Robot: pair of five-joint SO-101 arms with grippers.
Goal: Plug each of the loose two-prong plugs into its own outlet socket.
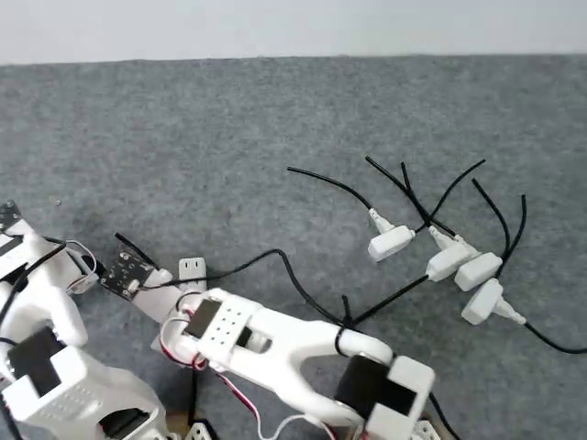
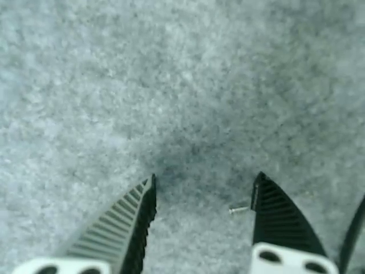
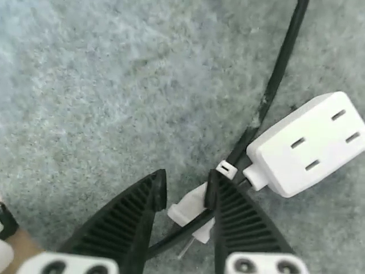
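Plug (image 3: 191, 216) lies between right tool's (image 3: 186, 174) parted fingers, beside outlet socket (image 3: 308, 145)

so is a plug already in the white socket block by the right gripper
No, the slots showing on the socket block are all empty, and the loose plug lies apart from it at the right gripper.

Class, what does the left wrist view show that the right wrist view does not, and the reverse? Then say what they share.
Left wrist view: a small metal pin on the carpet beside the open left tool. Right wrist view: a white plug between the fingers of the open right tool, a black cord, and a white outlet block. Shared: grey carpet below an open tool with black ribbed fingers.
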